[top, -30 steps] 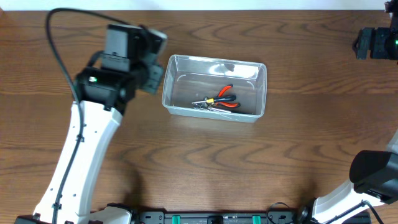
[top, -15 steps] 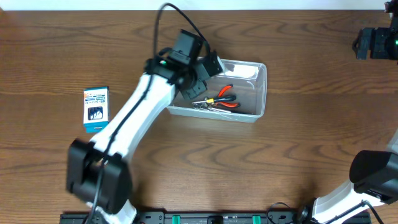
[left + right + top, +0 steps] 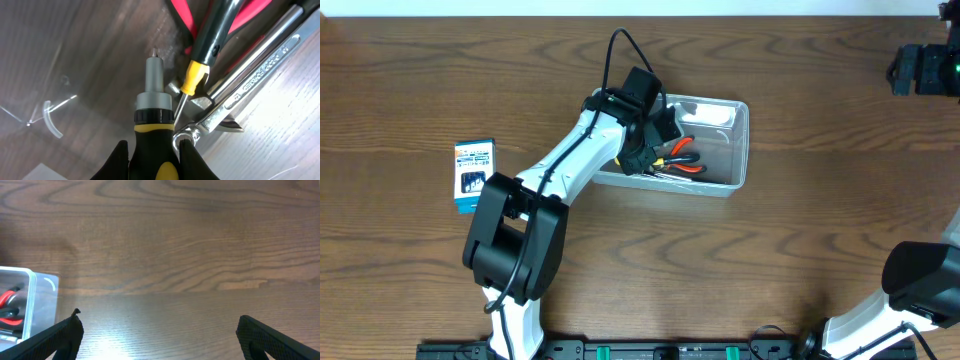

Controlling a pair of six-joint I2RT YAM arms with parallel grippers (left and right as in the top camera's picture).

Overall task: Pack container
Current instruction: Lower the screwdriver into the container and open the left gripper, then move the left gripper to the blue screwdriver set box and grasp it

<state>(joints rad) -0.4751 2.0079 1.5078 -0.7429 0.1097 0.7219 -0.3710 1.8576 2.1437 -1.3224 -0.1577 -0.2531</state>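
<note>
My left gripper (image 3: 152, 167) is clamped on a screwdriver (image 3: 153, 112) with a black and yellow handle. One finger presses each side of the handle, and its grey metal shaft points straight ahead of me. This gripper is lowered inside the container (image 3: 738, 118), a clear rectangular tub, near its left end as seen from overhead. The screwdriver's tip hovers close above the tub's clear floor; I cannot tell whether it touches.

Just to the right of my held tool lies a second screwdriver (image 3: 200, 67) with a dark grip and yellow collar. Its thin shaft runs down beside my right finger. Beyond it a silver wrench (image 3: 260, 65) lies slanted, and red-handled pliers (image 3: 181, 17) lie ahead at the upper edge of my wrist view. These three tools overlap in a pile.

My right gripper (image 3: 157, 317) hangs well apart from the tub, over the bare wooden table (image 3: 190, 240), with its fingers spread wide and nothing between them. One corner of the container (image 3: 37, 297) shows far to its left.

Behind my left arm, well away from the tub, a small blue and white box (image 3: 473, 172) lies flat on the table.
</note>
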